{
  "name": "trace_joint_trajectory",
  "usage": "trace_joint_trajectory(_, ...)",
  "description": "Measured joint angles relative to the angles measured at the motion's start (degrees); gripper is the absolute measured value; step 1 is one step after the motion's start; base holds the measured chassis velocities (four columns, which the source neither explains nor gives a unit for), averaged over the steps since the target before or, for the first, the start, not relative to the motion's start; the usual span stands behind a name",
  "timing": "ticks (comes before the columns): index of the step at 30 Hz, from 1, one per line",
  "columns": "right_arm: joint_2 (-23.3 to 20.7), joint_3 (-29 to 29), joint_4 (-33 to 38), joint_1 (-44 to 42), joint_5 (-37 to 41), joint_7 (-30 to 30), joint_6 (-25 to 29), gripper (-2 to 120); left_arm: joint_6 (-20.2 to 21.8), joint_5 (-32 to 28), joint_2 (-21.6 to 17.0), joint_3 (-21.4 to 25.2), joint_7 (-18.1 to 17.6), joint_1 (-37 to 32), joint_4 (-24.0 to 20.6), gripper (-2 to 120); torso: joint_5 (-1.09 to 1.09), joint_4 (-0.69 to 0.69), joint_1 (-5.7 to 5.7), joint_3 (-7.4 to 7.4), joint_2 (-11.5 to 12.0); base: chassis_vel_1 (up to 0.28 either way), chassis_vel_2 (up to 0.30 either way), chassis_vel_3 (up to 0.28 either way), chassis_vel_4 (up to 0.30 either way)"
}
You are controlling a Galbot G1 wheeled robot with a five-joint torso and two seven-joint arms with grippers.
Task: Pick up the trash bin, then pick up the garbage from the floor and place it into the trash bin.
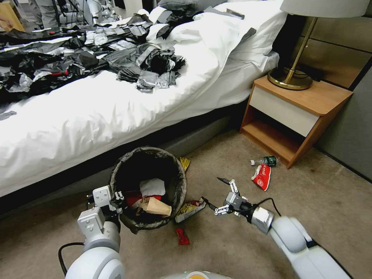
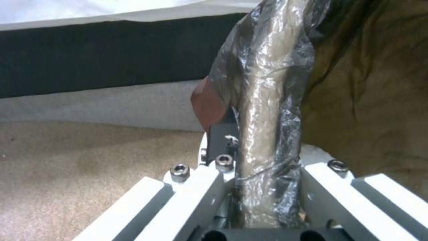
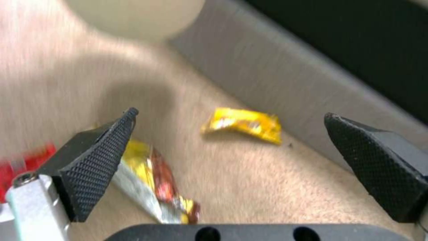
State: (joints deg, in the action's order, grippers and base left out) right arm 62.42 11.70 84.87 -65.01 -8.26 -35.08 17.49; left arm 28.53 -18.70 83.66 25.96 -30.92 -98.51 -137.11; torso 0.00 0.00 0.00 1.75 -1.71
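Partway: trash bin (image 1: 148, 186) gripped at its lined rim by left pincer (image 1: 116, 197), holding several scraps; right pincer (image 1: 221, 195) spread empty over yellow-brown wrapper (image 1: 190, 209); red wrapper (image 1: 262, 176), bottle (image 1: 267, 160) left on floor.

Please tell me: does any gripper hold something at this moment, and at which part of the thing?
The left gripper holds the trash bin by its bag-lined rim, one finger on each side of the wall. The right gripper is open above the carpet and holds nothing.

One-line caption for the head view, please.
Left gripper holds the trash bin by its rim; open right gripper hovers over a floor wrapper.
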Motion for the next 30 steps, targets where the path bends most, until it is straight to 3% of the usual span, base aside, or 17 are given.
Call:
trace_joint_trajectory(10, 10.2, -4.2, -17.0, 12.1, -19.3, -3.5, 7.4, 100, -0.1, 0.8, 0.6, -0.2, 0.6, 0.5, 1.4, 0, -0.01, 0.00, 0.00, 0.00, 0.0, 0.000, 0.000, 0.000, 0.000)
trace_joint_trajectory(30, 16.9, -3.6, -32.1, 19.1, -30.9, -9.1, 12.5, 100, 0.0, 1.7, 0.9, -0.7, 0.8, 0.2, 2.1, 0, -0.01, 0.00, 0.00, -0.01, 0.0, 0.000, 0.000, 0.000, 0.000)
